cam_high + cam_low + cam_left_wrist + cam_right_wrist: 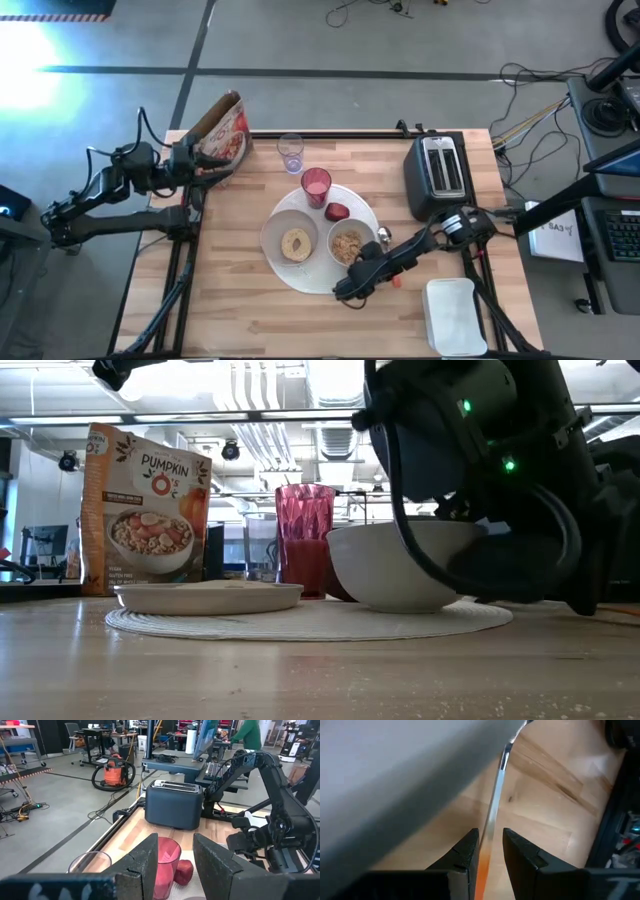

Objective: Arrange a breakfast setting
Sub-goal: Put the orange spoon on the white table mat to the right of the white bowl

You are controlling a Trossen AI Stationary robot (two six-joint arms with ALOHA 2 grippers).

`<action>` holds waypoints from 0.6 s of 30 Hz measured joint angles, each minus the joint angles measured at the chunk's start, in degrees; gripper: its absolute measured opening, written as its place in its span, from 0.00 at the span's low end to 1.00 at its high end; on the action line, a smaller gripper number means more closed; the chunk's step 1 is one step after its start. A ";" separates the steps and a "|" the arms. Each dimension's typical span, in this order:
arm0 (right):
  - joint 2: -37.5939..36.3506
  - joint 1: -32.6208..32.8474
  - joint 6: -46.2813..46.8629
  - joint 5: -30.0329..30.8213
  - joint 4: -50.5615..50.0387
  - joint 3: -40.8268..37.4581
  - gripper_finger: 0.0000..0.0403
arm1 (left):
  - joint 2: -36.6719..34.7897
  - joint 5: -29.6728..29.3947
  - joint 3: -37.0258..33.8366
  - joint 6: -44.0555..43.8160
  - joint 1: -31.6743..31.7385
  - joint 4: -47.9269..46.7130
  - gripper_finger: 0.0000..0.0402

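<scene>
Spoon point(492, 805) is my worry: from above the right pincer point(352, 288) sits low by the plate point(300, 275), left pincer point(188, 160) empty in the air; its wrist view shows the right part open around the thin handle, which could twist or slip.

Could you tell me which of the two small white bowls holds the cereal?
The small white bowl nearer the black toaster holds cereal; the other small white bowl, on its left, holds a bagel.
</scene>
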 joint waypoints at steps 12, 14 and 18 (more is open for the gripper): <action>2.44 0.00 -3.59 0.20 -0.66 0.06 0.19 | 0.02 0.00 0.00 0.02 0.00 -0.08 0.27; 3.00 0.00 -3.98 0.22 -0.66 0.06 0.19 | 0.02 -0.02 0.00 0.02 -0.01 -0.09 0.27; 3.47 0.00 -4.62 0.06 -0.81 0.05 0.19 | 0.00 0.00 0.00 0.04 -0.01 -0.09 0.27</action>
